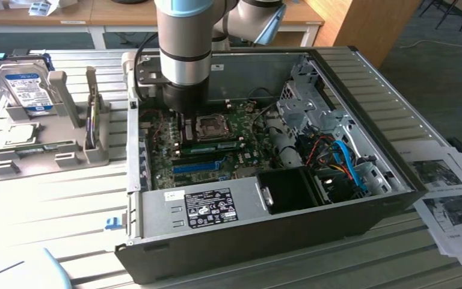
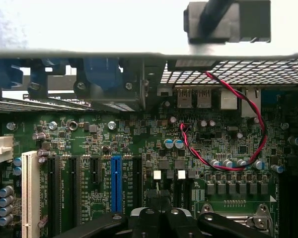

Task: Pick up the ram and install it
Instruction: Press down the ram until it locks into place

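Inside the open computer case (image 1: 360, 198), the arm reaches down over the motherboard (image 1: 215, 150), its end effector (image 1: 184, 120) beside the processor socket (image 1: 213, 126). End effector fingers (image 2: 161, 218) pressed together; nothing seen between them. Ram (image 1: 215, 146) lies flat-seated in its slot just below the socket, green with a pale label. Outside, on the surface (image 1: 55, 192) at the exterior view's left, a hard drive (image 1: 24, 89) stands in a grey holder (image 1: 50, 141).
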`<act>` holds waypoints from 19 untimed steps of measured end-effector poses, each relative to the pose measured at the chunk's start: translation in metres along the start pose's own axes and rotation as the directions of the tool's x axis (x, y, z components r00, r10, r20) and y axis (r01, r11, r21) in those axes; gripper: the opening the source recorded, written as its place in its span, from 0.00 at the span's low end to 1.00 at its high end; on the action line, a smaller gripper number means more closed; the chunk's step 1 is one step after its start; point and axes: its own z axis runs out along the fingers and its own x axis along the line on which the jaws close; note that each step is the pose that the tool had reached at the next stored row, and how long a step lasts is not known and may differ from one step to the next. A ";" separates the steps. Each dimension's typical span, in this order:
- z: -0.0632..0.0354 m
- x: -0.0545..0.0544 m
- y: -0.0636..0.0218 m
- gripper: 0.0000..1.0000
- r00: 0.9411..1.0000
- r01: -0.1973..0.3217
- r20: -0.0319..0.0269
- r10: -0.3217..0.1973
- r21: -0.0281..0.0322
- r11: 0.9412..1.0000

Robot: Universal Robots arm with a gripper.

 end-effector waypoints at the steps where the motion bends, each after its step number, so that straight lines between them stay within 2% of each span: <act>1: 0.0003 0.000 0.0000 0.09 1.000 0.000 0.000 0.000 0.000 1.000; 19: 0.0030 0.000 0.0000 0.09 1.000 0.000 0.001 0.000 0.000 1.000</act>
